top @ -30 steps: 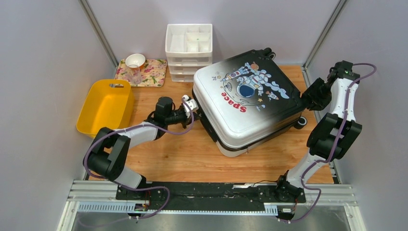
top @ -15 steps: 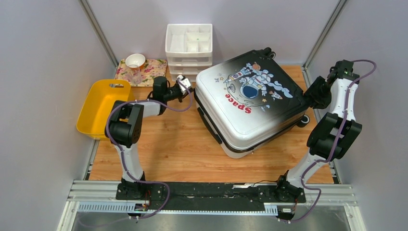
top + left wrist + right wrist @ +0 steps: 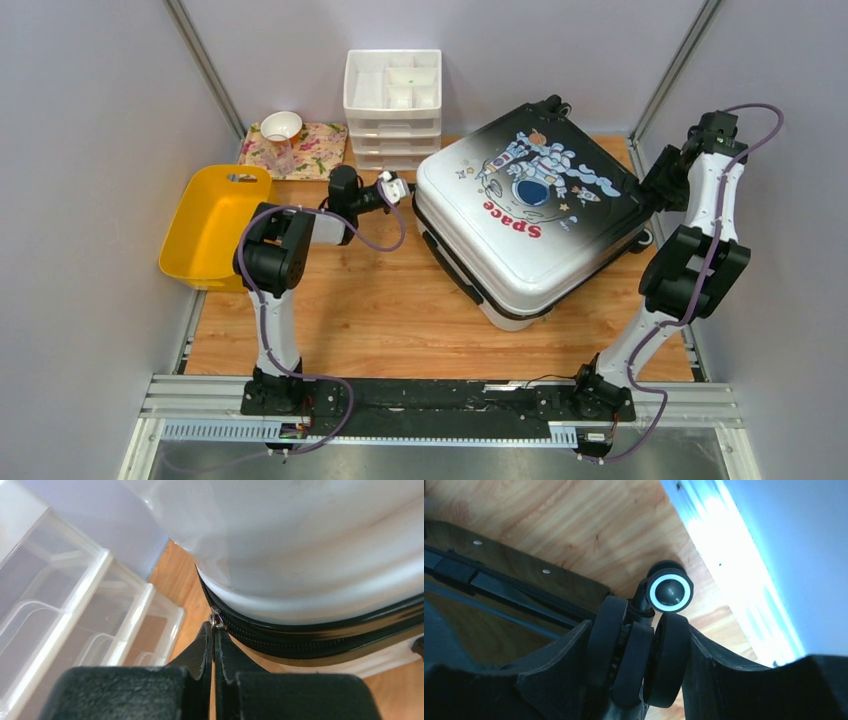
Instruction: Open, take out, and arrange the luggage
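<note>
luggage (image 3: 530, 225) shell smooth glossy hard plastic, zip pull (image 3: 215, 616) bare metal, wheels (image 3: 669, 655) matt black; worktop (image 3: 370, 310) wood-grain; drawer organizer (image 3: 392, 128) translucent plastic.

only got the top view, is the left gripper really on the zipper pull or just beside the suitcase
Observer: Its wrist camera shows the left gripper shut on the small metal zipper pull, at the suitcase corner near the drawers.
Operator: and the right one, what's it holding
Observer: The right gripper clamps a double black wheel of the suitcase, one finger on each side.
Operator: zipper open there yet
Observer: Right of the pull, the black zipper looks open.
</note>
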`<action>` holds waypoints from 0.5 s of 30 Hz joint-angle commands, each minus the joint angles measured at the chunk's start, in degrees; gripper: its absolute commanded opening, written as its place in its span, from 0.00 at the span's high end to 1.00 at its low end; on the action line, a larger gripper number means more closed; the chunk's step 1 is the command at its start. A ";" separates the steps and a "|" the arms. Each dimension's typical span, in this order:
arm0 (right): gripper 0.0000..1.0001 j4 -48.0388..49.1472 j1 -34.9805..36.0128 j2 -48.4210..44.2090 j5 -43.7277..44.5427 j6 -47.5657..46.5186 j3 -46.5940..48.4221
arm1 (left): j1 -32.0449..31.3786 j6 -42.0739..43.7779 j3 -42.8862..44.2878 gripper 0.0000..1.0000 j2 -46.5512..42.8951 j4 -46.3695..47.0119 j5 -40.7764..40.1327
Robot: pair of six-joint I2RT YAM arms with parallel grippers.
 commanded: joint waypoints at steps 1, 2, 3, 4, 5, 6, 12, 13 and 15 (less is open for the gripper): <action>1.00 10.99 4.41 6.38 5.12 -15.14 3.39 | -6.93 -5.92 -6.78 1.00 -6.87 11.41 9.75; 1.00 10.99 4.94 6.91 4.68 -15.14 4.53 | -7.45 -6.73 -8.10 1.00 -7.75 12.47 9.92; 1.00 11.08 5.56 7.96 4.24 -15.40 6.19 | -8.33 -7.52 -10.81 1.00 -9.58 13.79 9.32; 1.00 10.99 6.96 8.32 3.54 -15.93 7.08 | -8.69 -9.62 -12.23 1.00 -10.73 14.41 9.05; 1.00 10.99 7.75 8.75 1.70 -16.37 7.70 | -9.04 -10.59 -13.63 1.00 -11.96 14.76 9.05; 1.00 10.99 8.63 9.28 1.34 -16.72 8.57 | -9.82 -11.13 -16.78 1.00 -14.58 14.85 8.87; 1.00 11.86 14.88 9.46 -3.40 -19.62 7.27 | -16.24 -13.73 -25.69 1.00 -24.01 10.58 3.16; 1.00 12.04 15.32 9.46 -4.37 -19.80 6.48 | -17.21 -14.81 -25.43 1.00 -24.54 8.63 2.55; 0.91 11.87 15.41 9.98 -4.55 -20.06 6.56 | -20.37 -19.27 -25.60 1.00 -25.68 7.30 -1.22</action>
